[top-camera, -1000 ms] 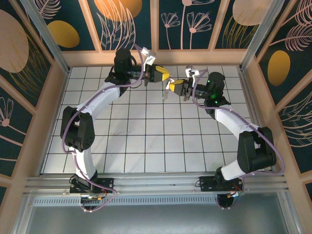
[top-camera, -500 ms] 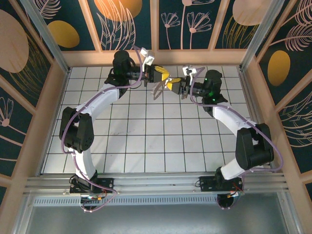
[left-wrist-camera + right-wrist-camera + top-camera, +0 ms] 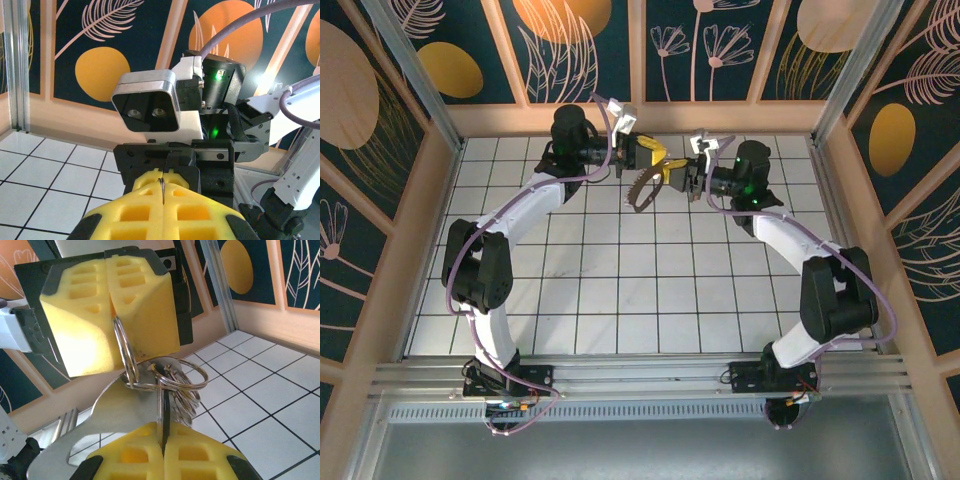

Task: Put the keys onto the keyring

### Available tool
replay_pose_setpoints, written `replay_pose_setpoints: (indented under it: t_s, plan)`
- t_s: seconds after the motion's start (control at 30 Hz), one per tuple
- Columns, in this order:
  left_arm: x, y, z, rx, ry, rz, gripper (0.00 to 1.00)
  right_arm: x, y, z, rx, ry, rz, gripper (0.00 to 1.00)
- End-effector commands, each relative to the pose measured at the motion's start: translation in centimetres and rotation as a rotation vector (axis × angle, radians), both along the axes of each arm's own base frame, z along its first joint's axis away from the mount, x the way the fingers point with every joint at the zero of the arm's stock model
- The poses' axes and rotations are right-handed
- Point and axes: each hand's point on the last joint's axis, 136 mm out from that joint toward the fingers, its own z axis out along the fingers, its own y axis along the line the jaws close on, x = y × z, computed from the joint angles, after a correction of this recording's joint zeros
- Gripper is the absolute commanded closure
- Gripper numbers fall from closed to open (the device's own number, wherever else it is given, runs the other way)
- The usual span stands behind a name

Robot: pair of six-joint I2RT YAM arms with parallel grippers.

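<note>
Both grippers meet tip to tip above the far middle of the table. My left gripper (image 3: 662,160) (image 3: 162,184) (image 3: 114,312) is shut on the keyring (image 3: 122,347), a thin silver split ring seen edge-on between its yellow fingers; in the top view the loop (image 3: 636,192) hangs below the jaws. My right gripper (image 3: 673,177) (image 3: 163,432) is shut on the keys (image 3: 163,412), a black-headed one flat against a silver one. Their upper ends reach the keyring, where smaller rings (image 3: 187,375) bunch together. Whether a key is threaded on it I cannot tell.
A broad flat silver metal piece (image 3: 107,412) hangs behind the keys in the right wrist view. The white tiled floor (image 3: 620,290) is ringed by wooden walls (image 3: 430,230) and a metal rail (image 3: 640,375) at the near edge.
The right gripper has moved left and farther back until its tip meets the left gripper's. The hanging ring has swung out to the lower left of the jaws.
</note>
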Motion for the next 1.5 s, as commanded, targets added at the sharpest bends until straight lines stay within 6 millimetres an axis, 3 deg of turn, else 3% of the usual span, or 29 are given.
replay_pose_setpoints:
  t_s: [0.0,0.43,0.5,0.53,0.6,0.83,1.23,1.47]
  plan:
    - [-2.4,0.0,3.6,-0.057,-0.108,-0.044,1.00,-0.6,1.5,-1.2,-0.033,0.022,0.060,1.00]
    - [-2.4,-0.3,3.6,-0.060,-0.104,-0.043,1.00,-1.3,1.1,-2.2,-0.100,0.034,0.078,1.00]
    - [-2.5,-0.3,3.7,-0.061,-0.105,-0.043,1.00,-1.0,-0.1,-2.2,-0.093,0.039,0.033,0.77]
    - [-2.5,-0.3,3.7,-0.062,-0.107,-0.042,1.00,-1.0,-0.8,-2.1,-0.082,0.041,0.014,0.72]
    - [-2.5,-0.3,3.7,-0.062,-0.106,-0.042,1.00,-1.2,-2.3,-1.6,-0.054,0.033,-0.025,0.64]
    - [-2.6,-0.3,4.1,-0.078,-0.101,-0.038,1.00,-2.2,-6.1,1.0,-0.004,-0.029,-0.155,0.64]
    - [-2.6,0.4,5.1,-0.228,-0.015,-0.001,1.00,-1.7,-8.5,7.6,0.186,-0.126,-0.355,0.59]
    - [-3.2,0.8,5.5,-0.298,0.024,-0.023,1.00,-1.8,-7.5,8.9,0.265,-0.121,-0.281,0.55]
